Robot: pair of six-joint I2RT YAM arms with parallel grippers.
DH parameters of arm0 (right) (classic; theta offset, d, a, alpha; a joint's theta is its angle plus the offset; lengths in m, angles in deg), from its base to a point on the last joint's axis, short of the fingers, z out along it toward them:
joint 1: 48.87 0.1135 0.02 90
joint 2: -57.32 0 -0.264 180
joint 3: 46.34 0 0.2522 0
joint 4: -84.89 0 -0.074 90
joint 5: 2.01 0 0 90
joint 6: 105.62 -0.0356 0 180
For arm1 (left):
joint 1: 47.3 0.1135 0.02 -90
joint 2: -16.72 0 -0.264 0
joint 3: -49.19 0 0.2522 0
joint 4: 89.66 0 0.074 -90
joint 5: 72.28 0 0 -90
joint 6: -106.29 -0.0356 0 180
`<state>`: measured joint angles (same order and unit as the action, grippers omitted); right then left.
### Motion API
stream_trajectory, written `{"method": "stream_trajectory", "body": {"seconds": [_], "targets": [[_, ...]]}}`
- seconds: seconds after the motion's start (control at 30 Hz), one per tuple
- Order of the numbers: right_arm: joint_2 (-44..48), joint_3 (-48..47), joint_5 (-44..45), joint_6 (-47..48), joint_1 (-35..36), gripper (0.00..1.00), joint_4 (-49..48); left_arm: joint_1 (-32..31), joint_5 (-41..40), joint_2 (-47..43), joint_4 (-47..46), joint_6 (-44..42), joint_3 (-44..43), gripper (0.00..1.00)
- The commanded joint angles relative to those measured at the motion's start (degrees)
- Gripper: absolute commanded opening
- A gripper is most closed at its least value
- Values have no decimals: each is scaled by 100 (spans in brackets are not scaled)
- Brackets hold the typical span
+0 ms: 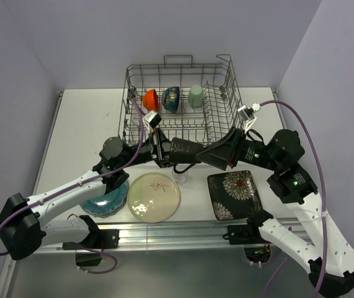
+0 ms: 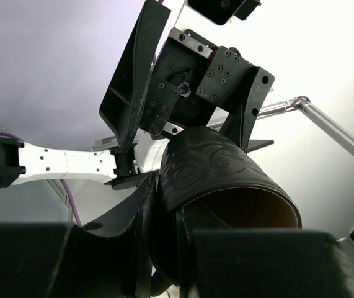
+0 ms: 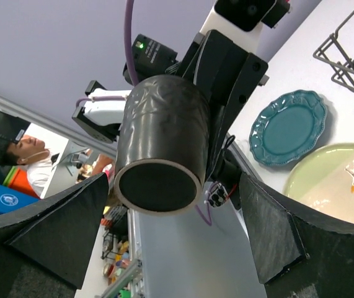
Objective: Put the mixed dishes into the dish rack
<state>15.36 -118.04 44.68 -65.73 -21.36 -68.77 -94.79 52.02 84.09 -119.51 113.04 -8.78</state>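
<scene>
Right wrist: brown mug (image 3: 161,139) in left jaws.

Brown mug (image 3: 161,139), embossed swirls; teal plate (image 3: 288,127); cream plate (image 1: 154,197), branch motif; black plate (image 1: 234,194), white flowers.

We get even, diffuse light from overhead in the top view — the white table (image 1: 84,124) is bright, its shadows soft and short. In the left wrist view the wall (image 2: 325,93) washes out to white, the brown mug (image 2: 226,180) nearly a silhouette — the near foreground dark and blurred. The right wrist view bows at its edges.
</scene>
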Motion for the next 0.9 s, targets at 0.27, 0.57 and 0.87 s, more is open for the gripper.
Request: {"method": "stream_trajectory", "body": {"seconds": [0.27,0.57,0.87], "targets": [[-340,-69,50,-78,229,88,-722,-24,-126,223,-867,230,-167,0],[-524,-131,-19,-61,317,36,-792,-24,-47,566,-1026,344,-396,0],[-691,-350,103,132,325,0,-512,204,-169,637,-1624,775,-45,99]]}}
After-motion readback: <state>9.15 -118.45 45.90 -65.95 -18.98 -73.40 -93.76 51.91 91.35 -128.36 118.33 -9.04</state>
